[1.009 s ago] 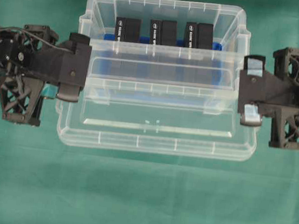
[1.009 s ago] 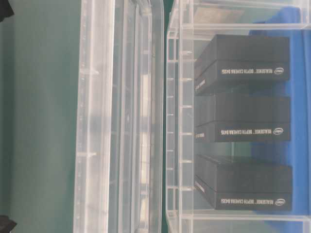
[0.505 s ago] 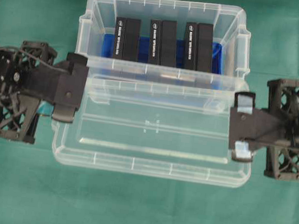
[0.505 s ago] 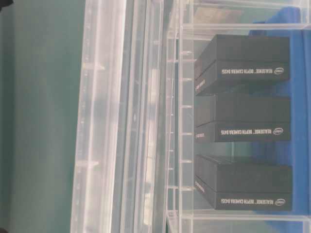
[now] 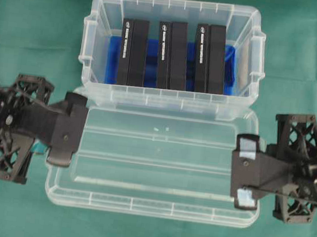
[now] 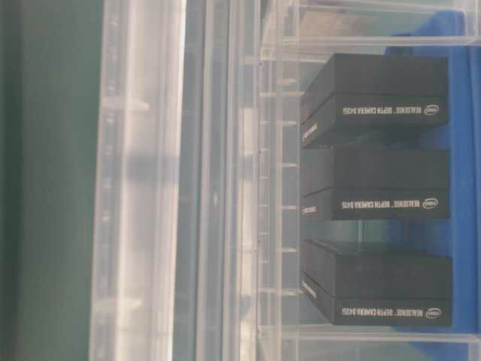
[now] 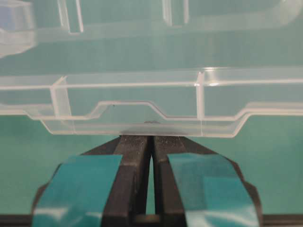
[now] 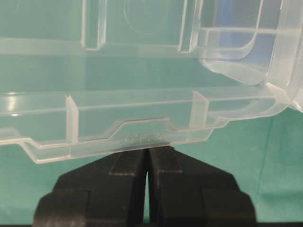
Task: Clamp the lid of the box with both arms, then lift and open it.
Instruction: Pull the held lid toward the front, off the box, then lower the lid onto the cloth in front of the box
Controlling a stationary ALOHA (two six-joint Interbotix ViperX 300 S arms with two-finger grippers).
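The clear flat lid (image 5: 156, 159) hangs level just in front of the box (image 5: 88, 34), held at both short ends and no longer over the opening. My left gripper (image 5: 75, 131) is shut on the lid's left end tab, and my right gripper (image 5: 239, 172) is shut on the right end tab. In the left wrist view the taped fingers (image 7: 132, 146) pinch the lid's rim (image 7: 142, 109) at the left gripper (image 7: 151, 138). The right wrist view shows the right gripper (image 8: 147, 149) closed on the lid's edge (image 8: 132, 118) likewise. The open box holds black blocks (image 5: 169, 53) on a blue liner (image 5: 230, 55).
Green cloth (image 5: 144, 232) covers the table around everything. In the table-level view the lid (image 6: 143, 188) stands left of the box wall (image 6: 270, 188), with the black blocks (image 6: 376, 188) behind it. Both arm bodies flank the lid at the left and right edges.
Both grippers have carried the lid toward the table's front edge, off the box. The box opening, half covered a second ago, is now fully uncovered.
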